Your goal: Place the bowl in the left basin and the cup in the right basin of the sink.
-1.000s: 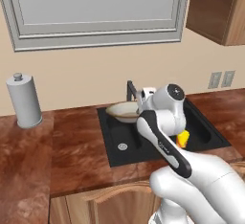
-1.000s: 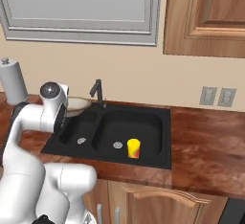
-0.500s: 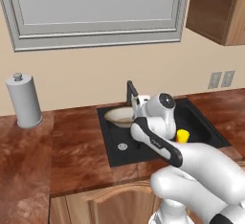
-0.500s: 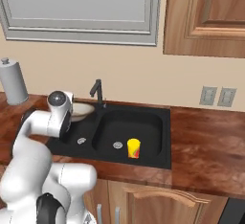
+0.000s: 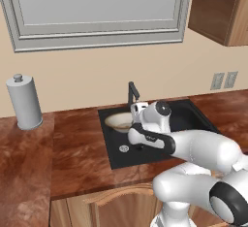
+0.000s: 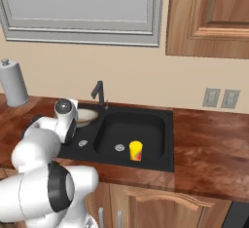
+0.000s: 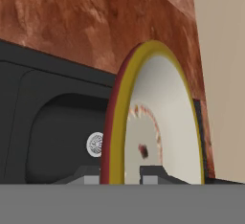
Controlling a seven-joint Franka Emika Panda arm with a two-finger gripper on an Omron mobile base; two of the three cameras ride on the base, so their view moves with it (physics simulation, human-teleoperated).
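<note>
Here the reddish-brown marbled stone counter (image 6: 209, 144) carries the matte black rectangular double-basin sink (image 6: 168, 146), which serves as the landmark for everything else. Within the sink, the wider black right basin (image 6: 146, 127) takes up most of its span and the narrower black left basin (image 5: 116, 141) sits on the side toward the grey paper-towel roll (image 5: 23, 102), which stands upright on the counter well apart from the sink near the wall. A slim black faucet (image 6: 99, 93) rises from the sink's back edge, about at the divider between the two basins. The white arm reaches over the sink's front edge to the left basin, and its gripper (image 7: 126, 174) is still above that basin. The shallow wide cream-white bowl with a tan rim (image 5: 119, 121) is above the back of the left basin; in the hand view its rim runs up between the two dark fingertips (image 7: 88, 173), one on each face of the bowl wall, so the fingers are pinched on the rim. The small yellow tapered cup with an orange-red mark near its base (image 6: 135, 151) stands upright on the floor of the right basin, just beside that basin's round silver drain (image 6: 119, 147).
</note>
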